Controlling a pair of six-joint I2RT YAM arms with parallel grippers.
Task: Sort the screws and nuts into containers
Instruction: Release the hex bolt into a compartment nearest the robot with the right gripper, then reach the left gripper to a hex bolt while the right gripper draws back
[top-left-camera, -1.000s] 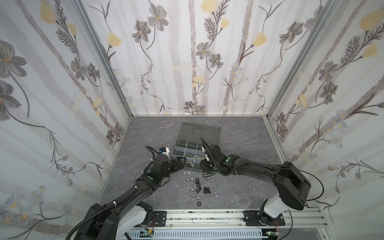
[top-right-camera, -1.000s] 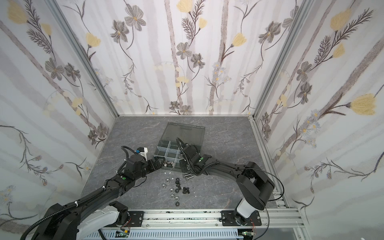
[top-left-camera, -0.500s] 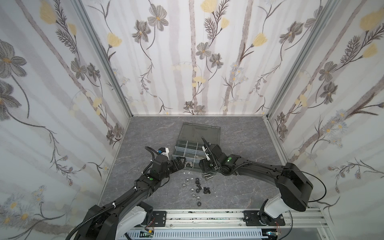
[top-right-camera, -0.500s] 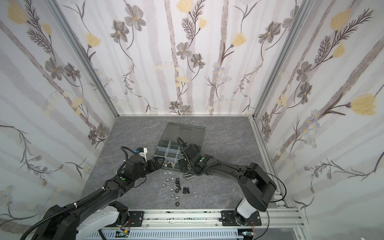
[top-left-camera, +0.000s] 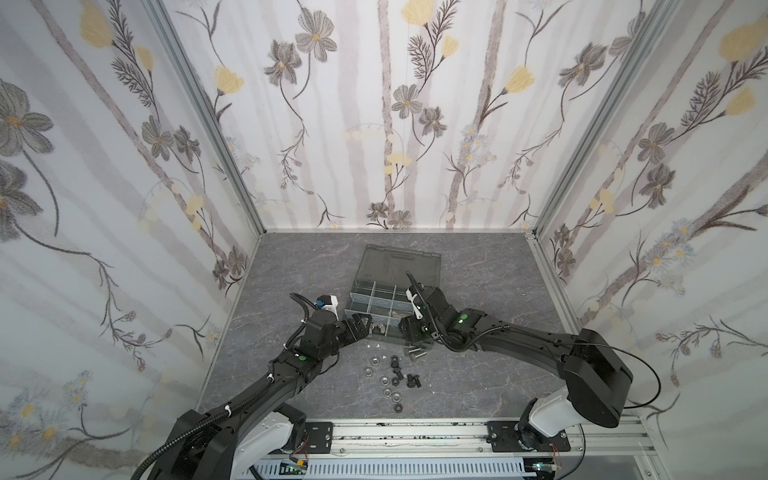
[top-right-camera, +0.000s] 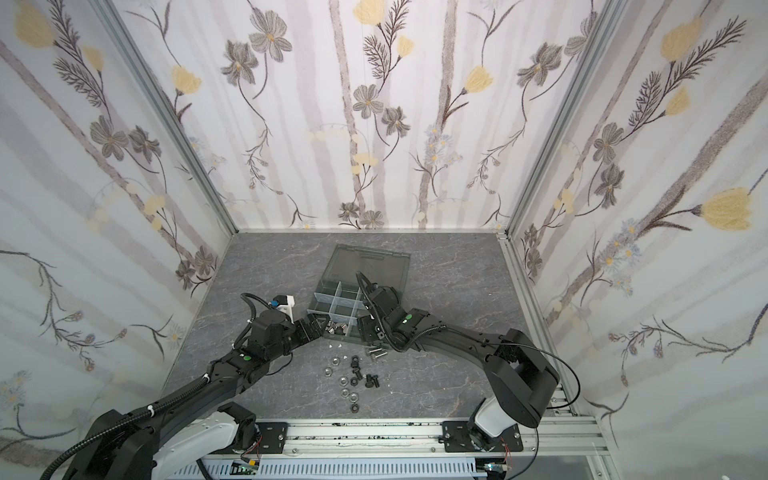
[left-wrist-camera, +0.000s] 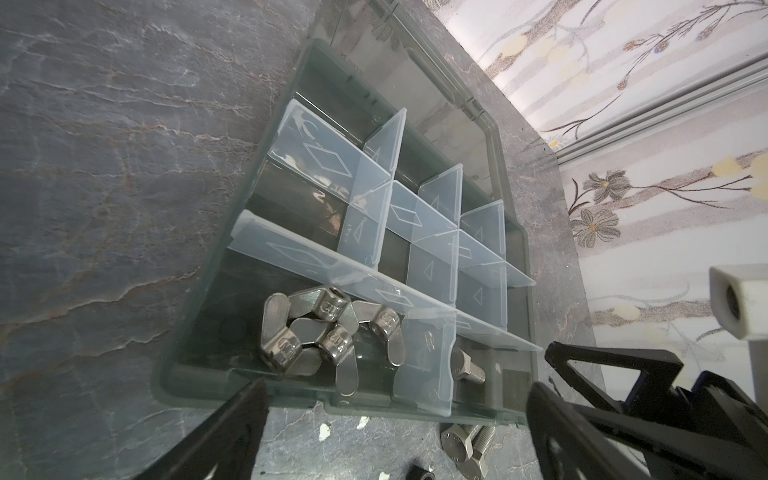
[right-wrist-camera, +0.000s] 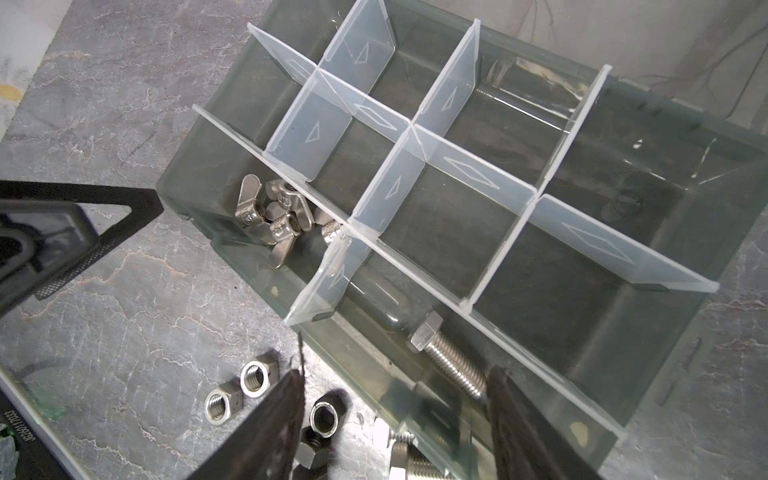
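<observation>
With the right claw (right-wrist-camera: 395, 376) open astride the bolt (right-wrist-camera: 446, 357) lying in the cell (right-wrist-camera: 561, 340) beneath it and the left claw (left-wrist-camera: 403, 368) open and empty before the wing nuts (left-wrist-camera: 328, 332), a divider (right-wrist-camera: 328, 282) may be snagged and the box (right-wrist-camera: 685, 137) dragged on withdrawal.

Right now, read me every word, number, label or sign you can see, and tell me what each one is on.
"12", stamped on a wing nut in the organiser box; the neighbouring nuts' stamps are too blurred to be sure.
Embossed triangles and diamonds, no letters, on the clear dividers.
A printed code on a dark strip at the right wrist view's edge: too small to read.
Nothing readable in both top views.
</observation>
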